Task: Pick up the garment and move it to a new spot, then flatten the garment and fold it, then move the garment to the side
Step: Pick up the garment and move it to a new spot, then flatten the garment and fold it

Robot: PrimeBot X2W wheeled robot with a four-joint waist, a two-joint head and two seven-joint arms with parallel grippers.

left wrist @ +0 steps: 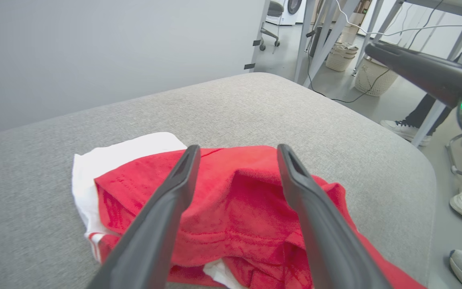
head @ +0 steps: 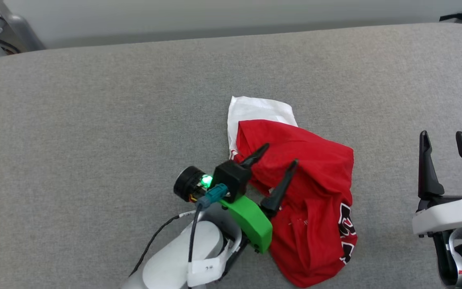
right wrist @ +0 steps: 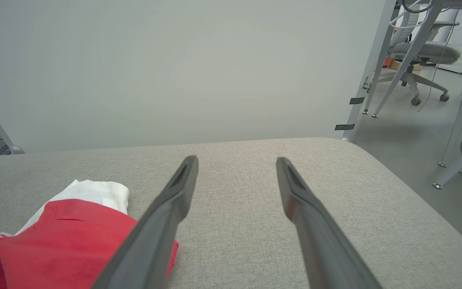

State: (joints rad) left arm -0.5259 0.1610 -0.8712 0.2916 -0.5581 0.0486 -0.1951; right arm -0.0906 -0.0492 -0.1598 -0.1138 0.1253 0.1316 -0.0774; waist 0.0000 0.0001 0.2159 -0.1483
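Your red jersey T-shirt point(head: 315, 192) with white sleeves lies crumpled on the grey fabric worktop point(head: 94, 120). 1 white sleeve point(head: 255, 110) pokes out at its far side, and part of the black print point(head: 347, 233) shows at its right edge. Your left gripper point(head: 281, 153) hangs over the T-shirt's left part, its 2 dark fingers spread wide with nothing pinched between them. Your right gripper point(head: 442, 136) stands well apart to the T-shirt's right, equally wide and empty.
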